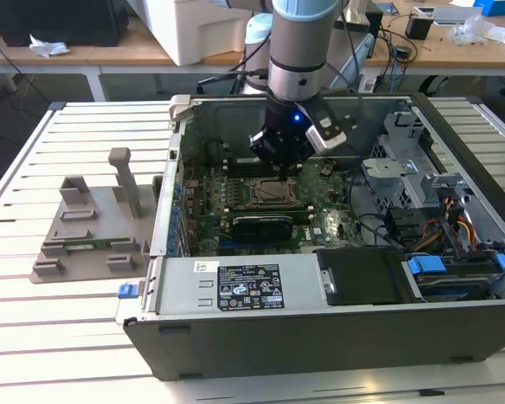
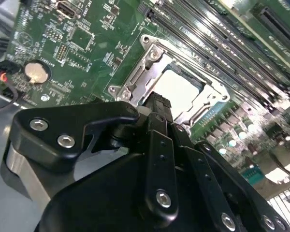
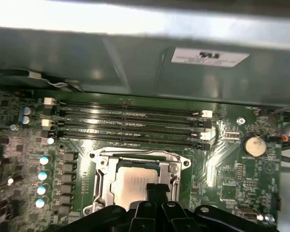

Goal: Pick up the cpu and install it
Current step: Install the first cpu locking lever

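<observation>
The cpu (image 2: 182, 88), a pale silver square, lies flat inside the metal socket frame (image 2: 150, 67) on the green motherboard; it also shows in the first wrist view (image 3: 131, 181). My black gripper (image 2: 157, 102) hangs just above the socket, its fingertips pressed together over one edge of the cpu (image 3: 157, 189). Nothing is between the fingers. In the exterior view the gripper (image 1: 279, 165) hovers inside the open computer case, directly over the socket (image 1: 267, 193).
Empty memory slots (image 3: 128, 125) run beside the socket. A black graphics card (image 1: 261, 225) sits in front of it, and drive bays with cables (image 1: 442, 210) are on the exterior view's right. A grey fixture (image 1: 93, 227) stands on the slatted table on the exterior view's left. The case walls (image 1: 172, 194) enclose the board.
</observation>
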Robot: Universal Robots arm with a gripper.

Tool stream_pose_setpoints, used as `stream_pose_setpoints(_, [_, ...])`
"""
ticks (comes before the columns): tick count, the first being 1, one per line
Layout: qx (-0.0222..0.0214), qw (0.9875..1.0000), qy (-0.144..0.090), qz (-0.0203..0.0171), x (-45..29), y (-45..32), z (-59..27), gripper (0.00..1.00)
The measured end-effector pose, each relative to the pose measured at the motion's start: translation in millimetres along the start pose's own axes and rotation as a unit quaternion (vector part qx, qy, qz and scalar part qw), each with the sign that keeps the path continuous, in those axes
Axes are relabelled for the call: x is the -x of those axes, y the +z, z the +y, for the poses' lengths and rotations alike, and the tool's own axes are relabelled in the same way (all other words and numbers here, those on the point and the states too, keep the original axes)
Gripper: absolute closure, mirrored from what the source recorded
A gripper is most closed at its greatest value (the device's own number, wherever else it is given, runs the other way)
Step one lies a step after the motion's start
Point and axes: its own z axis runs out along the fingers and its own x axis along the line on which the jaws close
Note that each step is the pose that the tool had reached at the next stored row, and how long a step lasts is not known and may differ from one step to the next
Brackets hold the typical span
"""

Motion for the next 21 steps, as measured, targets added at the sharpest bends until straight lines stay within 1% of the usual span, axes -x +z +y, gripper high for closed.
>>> stream_pose_setpoints(2, [-0.0001,1.0000,0.000,0.0000,0.0,-7.7,0.3,0.89])
stream_pose_setpoints(4, [-0.0002,1.0000,0.000,0.0000,0.0,-18.3,0.9,0.89])
stream_pose_setpoints(5, [-0.0002,1.0000,0.000,0.0000,-0.1,-22.1,1.0,0.89])
stream_pose_setpoints(8, [-0.0003,1.0000,0.000,0.0000,-0.1,-31.4,1.4,0.89])
stream_pose_setpoints(9, [-0.0003,1.0000,0.000,0.0000,-0.1,-35.9,1.6,0.89])
stream_pose_setpoints(13, [-0.0004,1.0000,0.000,0.0001,-0.1,-48.0,2.2,0.89])
stream_pose_setpoints(21, [-0.0004,1.0000,0.000,0.0000,-0.1,-48.9,2.2,0.89])
